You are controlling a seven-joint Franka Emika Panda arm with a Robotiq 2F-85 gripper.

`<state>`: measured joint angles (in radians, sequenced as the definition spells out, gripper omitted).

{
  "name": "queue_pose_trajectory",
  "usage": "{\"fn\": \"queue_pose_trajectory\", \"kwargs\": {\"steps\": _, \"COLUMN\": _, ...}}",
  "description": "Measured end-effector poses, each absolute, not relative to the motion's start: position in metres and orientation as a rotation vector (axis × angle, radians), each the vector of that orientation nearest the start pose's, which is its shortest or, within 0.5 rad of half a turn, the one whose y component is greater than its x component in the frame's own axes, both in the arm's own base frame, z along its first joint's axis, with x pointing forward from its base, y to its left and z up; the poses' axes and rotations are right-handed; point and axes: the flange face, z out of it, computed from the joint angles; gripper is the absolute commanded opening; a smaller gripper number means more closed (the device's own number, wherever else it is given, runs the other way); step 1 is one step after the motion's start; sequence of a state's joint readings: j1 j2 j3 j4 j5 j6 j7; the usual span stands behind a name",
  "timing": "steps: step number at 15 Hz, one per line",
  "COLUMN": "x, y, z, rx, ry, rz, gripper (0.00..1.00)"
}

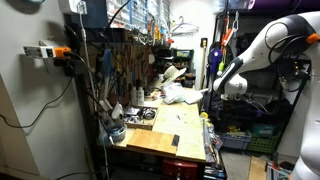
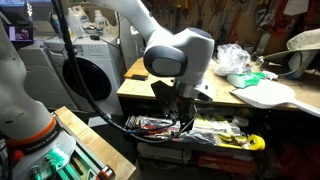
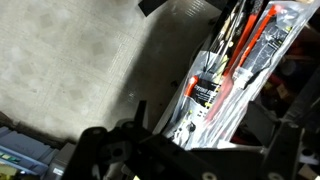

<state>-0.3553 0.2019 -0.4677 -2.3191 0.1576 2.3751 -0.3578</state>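
My gripper (image 2: 180,112) hangs below the grey wrist at the front edge of a wooden workbench (image 2: 262,103). It is just above a clear plastic package of red and black tools (image 2: 158,126) on the shelf under the bench. In the wrist view the package (image 3: 235,70) lies between my dark fingers (image 3: 200,150), which look spread apart with nothing gripped. Whether they touch the package is unclear. In an exterior view the gripper (image 1: 222,88) sits at the bench's side.
Crumpled clear bags (image 2: 236,58) and a white dustpan (image 2: 265,93) lie on the bench top. A yellow tool (image 2: 236,141) lies on the lower shelf. A pegboard of tools (image 1: 130,60) stands behind the bench. Pale patterned floor (image 3: 70,70) lies beside the shelf.
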Motion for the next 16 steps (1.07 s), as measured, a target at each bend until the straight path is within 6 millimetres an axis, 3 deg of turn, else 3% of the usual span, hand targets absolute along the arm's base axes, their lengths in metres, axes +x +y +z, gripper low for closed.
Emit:
{"fn": "queue_pose_trajectory", "kwargs": {"steps": 6, "x": 0.362, "y": -0.393, "z": 0.240, "rx": -2.802, "ry": 1.104, "rz": 0.077, "gripper": 1.00}}
{"fn": "queue_pose_trajectory", "kwargs": {"steps": 16, "x": 0.388, "y": -0.432, "z": 0.172, "rx": -2.624, "ry": 1.306, "rz": 0.069, "gripper": 1.00}}
